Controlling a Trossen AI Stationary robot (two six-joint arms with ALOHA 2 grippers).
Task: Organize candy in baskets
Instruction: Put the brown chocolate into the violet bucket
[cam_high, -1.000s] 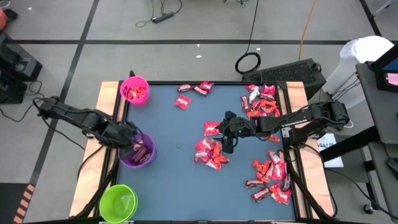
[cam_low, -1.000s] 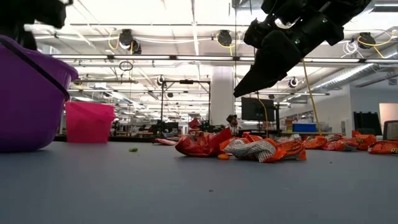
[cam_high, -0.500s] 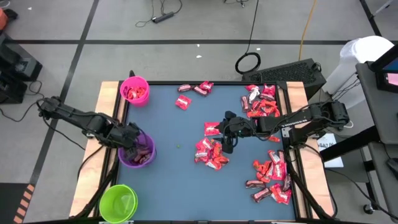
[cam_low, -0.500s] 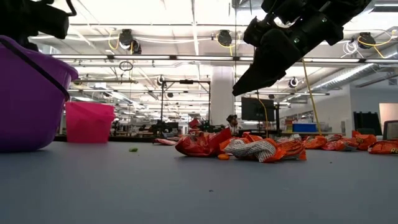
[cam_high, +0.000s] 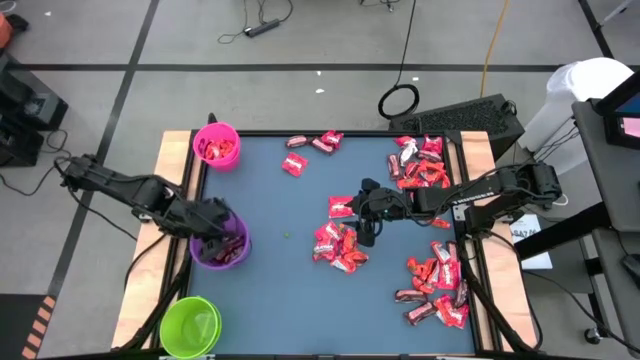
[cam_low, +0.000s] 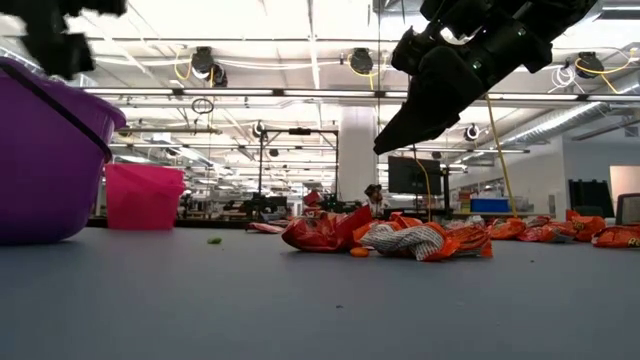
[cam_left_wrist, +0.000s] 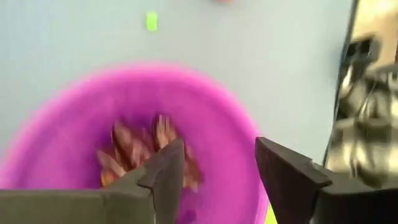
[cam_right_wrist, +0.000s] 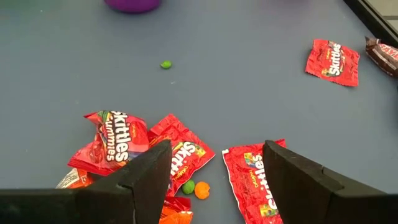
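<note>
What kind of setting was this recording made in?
Probably a large open robotics lab or workshop. The low view shows a long hall with exposed ceiling ducts and workstations with a monitor behind the table; cables trail across the tiled floor.

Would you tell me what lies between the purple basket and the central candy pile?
Bare mat apart from one green speck, shown in the high view.
</note>
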